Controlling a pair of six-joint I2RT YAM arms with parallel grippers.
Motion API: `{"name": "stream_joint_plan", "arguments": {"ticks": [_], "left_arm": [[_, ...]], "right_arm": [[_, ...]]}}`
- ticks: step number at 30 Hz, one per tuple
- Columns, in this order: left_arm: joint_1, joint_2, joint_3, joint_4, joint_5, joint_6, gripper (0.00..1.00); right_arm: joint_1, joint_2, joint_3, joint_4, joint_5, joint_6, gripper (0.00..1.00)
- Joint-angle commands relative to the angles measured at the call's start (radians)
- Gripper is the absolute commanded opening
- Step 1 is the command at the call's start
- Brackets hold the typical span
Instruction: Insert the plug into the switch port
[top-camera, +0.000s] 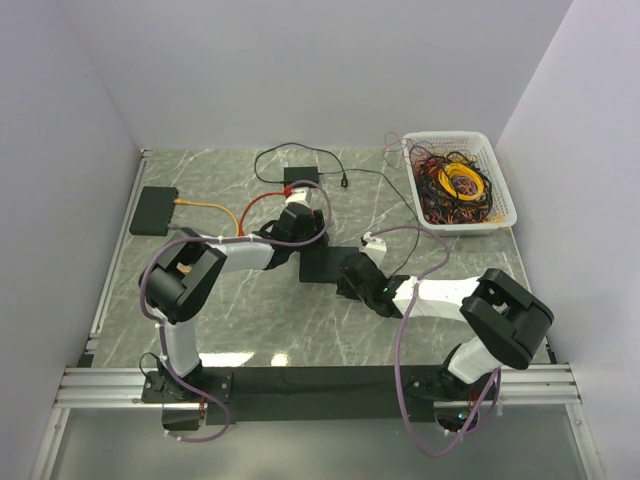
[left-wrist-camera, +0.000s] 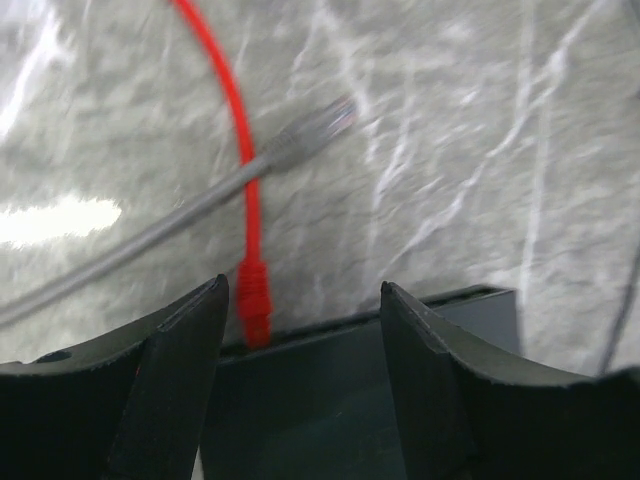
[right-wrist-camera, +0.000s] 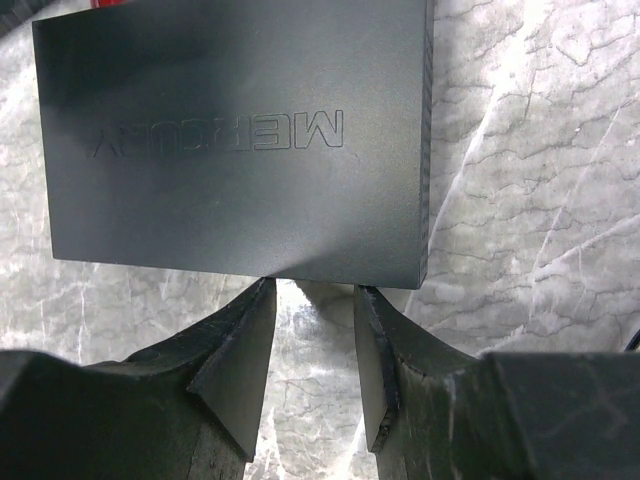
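The switch (top-camera: 322, 265) is a flat black box in mid-table, lettered MERCURY on its top (right-wrist-camera: 240, 140). A red cable (left-wrist-camera: 238, 120) ends in a red plug (left-wrist-camera: 253, 300) that meets the switch's far edge (left-wrist-camera: 330, 330); the port itself is hidden. My left gripper (left-wrist-camera: 304, 285) hangs open just above the switch, fingers apart and holding nothing; the red plug lies just beyond its left fingertip. My right gripper (right-wrist-camera: 313, 288) is open too, both fingertips touching the switch's near edge, only bare table between them. In the top view the left gripper (top-camera: 303, 243) and right gripper (top-camera: 347, 272) flank the switch.
A loose grey cable (left-wrist-camera: 150, 235) with a clear plug (left-wrist-camera: 322, 122) crosses over the red one. A second black box (top-camera: 153, 210) with an orange cable (top-camera: 205, 207) sits far left, a small black box (top-camera: 302, 177) at the back, and a white basket (top-camera: 500, 170) of tangled cables at back right.
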Motion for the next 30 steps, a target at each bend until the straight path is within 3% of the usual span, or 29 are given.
{"name": "stream_joint_plan", "arguments": {"ticks": [1, 10, 15, 20, 30], "left_arm": [[-0.028, -0.032, -0.002, -0.087, -0.077, -0.023, 0.68], [-0.129, -0.133, -0.130, -0.137, -0.092, -0.138, 0.69], [-0.246, -0.196, -0.233, -0.154, -0.115, -0.258, 0.70], [-0.350, -0.221, -0.250, -0.266, -0.226, -0.368, 0.71], [-0.355, -0.352, -0.330, -0.381, -0.379, -0.373, 0.75]], "right_arm": [[-0.026, -0.011, -0.021, -0.060, 0.016, -0.024, 0.45], [-0.072, -0.011, 0.051, -0.087, 0.019, -0.067, 0.45], [-0.080, 0.032, 0.106, -0.109, 0.004, -0.087, 0.44], [-0.072, 0.090, 0.113, -0.055, -0.073, -0.085, 0.43], [0.118, 0.156, 0.165, -0.053, -0.058, -0.016, 0.42]]}}
